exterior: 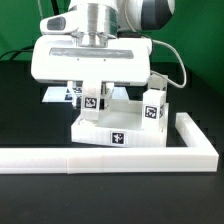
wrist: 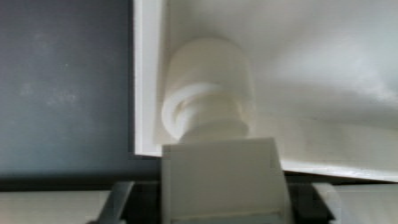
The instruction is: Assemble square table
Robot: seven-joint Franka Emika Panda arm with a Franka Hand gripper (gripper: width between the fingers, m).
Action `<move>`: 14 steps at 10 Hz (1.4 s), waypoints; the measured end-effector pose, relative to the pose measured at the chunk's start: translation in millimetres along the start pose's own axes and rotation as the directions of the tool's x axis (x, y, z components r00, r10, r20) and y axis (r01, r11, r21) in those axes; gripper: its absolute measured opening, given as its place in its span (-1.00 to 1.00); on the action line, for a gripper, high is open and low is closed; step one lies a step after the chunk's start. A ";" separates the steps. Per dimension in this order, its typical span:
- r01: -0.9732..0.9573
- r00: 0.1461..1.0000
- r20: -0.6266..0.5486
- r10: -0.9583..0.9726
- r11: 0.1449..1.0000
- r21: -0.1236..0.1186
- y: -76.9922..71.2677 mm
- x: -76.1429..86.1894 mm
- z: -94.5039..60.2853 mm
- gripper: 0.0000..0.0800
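- The square tabletop slab (exterior: 118, 130) sits on the black table (exterior: 30, 195), tucked into the inside corner of the long white L-shaped rail (exterior: 190, 140). Its near edge looks to be touching the rail's long run, and it lies just beside the short arm on the exterior view's right.
- There's a black-and-white tag (exterior: 117, 138) on the slab's near side face, pretty easy to spot.
- One leg (exterior: 155, 108) is standing upright on the slab's corner at the exterior view's right, with tags on its faces.
- The gripper (exterior: 92, 100) is right over the slab, toward the exterior view's left, hanging down from the big white hand body.
- Between its fingers is another tagged leg (exterior: 90, 99), held upright over the slab. I honestly can't tell from this angle whether its bottom end is touching the slab.
- The wrist view is super close up: you see a white leg (wrist: 210, 100) with a rounded, ridged end lying against the white slab surface (wrist: 329, 60), and the dark table (wrist: 63, 90) off to the side.
- The blocky part of that leg (wrist: 221, 175) sits between the dark fingertips (wrist: 134, 200), so the jaws are closed down on it, gripping it.
- Behind the gripper, a bit of the flat marker board (exterior: 55, 93) peeks out at the exterior view's left, mostly hidden by the hand.
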State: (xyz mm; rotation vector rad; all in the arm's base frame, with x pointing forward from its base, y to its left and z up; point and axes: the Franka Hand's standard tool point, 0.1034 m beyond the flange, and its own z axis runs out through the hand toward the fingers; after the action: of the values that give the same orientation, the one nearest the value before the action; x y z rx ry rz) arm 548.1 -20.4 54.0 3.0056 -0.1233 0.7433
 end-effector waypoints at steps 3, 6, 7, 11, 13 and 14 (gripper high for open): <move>0.029 0.999 -0.016 -0.029 1.000 0.000 5.3 1.1 1.1 -0.27; 0.031 0.999 -0.009 -0.031 0.999 0.042 9.9 3.8 2.6 -0.27; 0.036 0.999 -0.008 -0.035 0.998 0.057 12.0 4.9 3.1 -0.27; 0.024 1.000 -0.002 -0.024 0.997 0.077 13.2 5.5 3.1 -0.27; 0.029 1.000 0.009 -0.030 0.997 0.078 15.6 7.1 -1.1 0.44; 0.031 0.999 0.006 -0.031 0.997 0.075 17.9 10.1 -5.7 0.44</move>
State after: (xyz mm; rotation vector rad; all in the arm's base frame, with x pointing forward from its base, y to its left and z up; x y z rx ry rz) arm 552.8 -38.6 64.2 3.0731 -0.0503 0.7504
